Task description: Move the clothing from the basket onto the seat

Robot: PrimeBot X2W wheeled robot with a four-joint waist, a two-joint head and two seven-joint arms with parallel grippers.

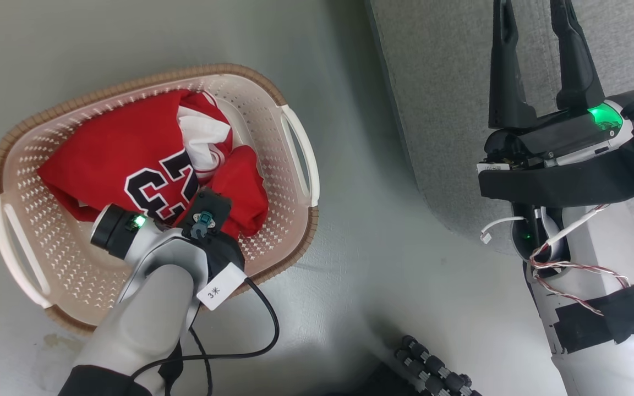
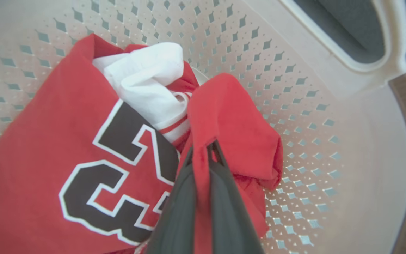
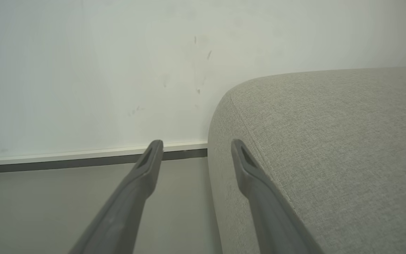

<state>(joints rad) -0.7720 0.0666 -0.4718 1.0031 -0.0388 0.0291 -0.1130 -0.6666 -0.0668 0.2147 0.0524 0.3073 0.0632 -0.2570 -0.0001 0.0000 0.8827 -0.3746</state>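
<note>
Task barely begun: the left end effector was clamped shut on a fold of the red clothing, all lying inside the basket on the floor, while the right end effector hung open and empty by the seat at right, no garment seen on it.

You've got one basket, with two side handles. Red garments: two, one number-23 jersey plus one other red piece. One sofa. Two grippers, the left gripper and the right gripper, with two fingers each.
</note>
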